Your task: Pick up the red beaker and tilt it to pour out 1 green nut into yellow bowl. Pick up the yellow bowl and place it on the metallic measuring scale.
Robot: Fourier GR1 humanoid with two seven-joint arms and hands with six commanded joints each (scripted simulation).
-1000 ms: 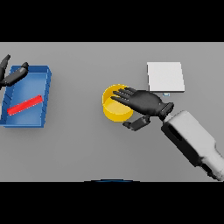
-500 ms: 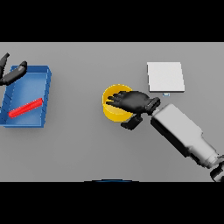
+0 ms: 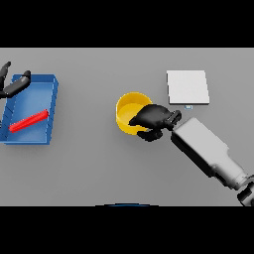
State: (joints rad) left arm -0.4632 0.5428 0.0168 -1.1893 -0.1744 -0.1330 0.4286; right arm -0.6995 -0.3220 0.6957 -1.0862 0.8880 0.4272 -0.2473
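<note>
While left hand [image 3: 11,85] fingers hang released, right hand [image 3: 153,118] fingers grasp yellow bowl [image 3: 128,109].

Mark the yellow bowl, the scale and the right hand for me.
yellow bowl [image 3: 127,107]: head view, inner wall.
scale [image 3: 187,87]: head view, plate centre.
right hand [image 3: 155,118]: head view, back of hand.
</note>
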